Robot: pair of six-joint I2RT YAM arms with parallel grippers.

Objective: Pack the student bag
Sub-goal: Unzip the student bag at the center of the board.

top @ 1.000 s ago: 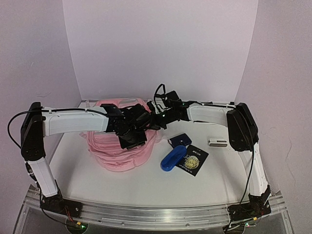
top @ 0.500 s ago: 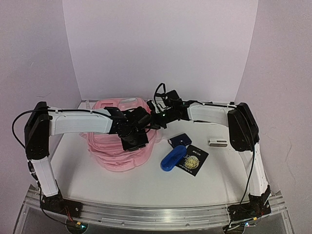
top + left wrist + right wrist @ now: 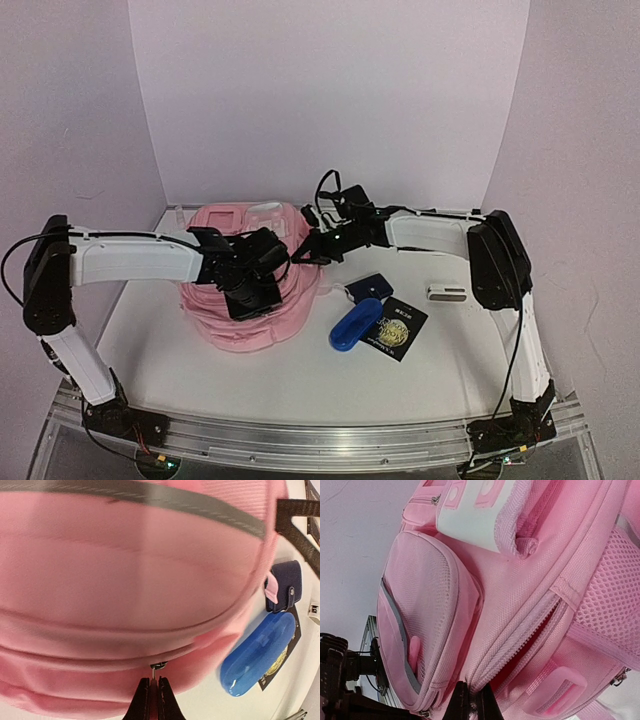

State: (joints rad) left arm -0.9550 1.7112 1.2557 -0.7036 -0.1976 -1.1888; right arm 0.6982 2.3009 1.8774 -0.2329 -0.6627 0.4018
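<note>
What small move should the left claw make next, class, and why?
Probably draw the zip pull along its track: the left claw is shut on the pull on the student bag, the right claw pinches the fabric by the zip, and the blue case lies outside.

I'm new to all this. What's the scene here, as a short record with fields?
Bag: pink student bag, lying on the table
Left tool: shut on a zip pull of the bag
Right tool: shut, pinching bag fabric beside a zip
Right of the bag: blue case, navy pouch, black booklet, small white item
Packed: none of those four is inside yet
</note>
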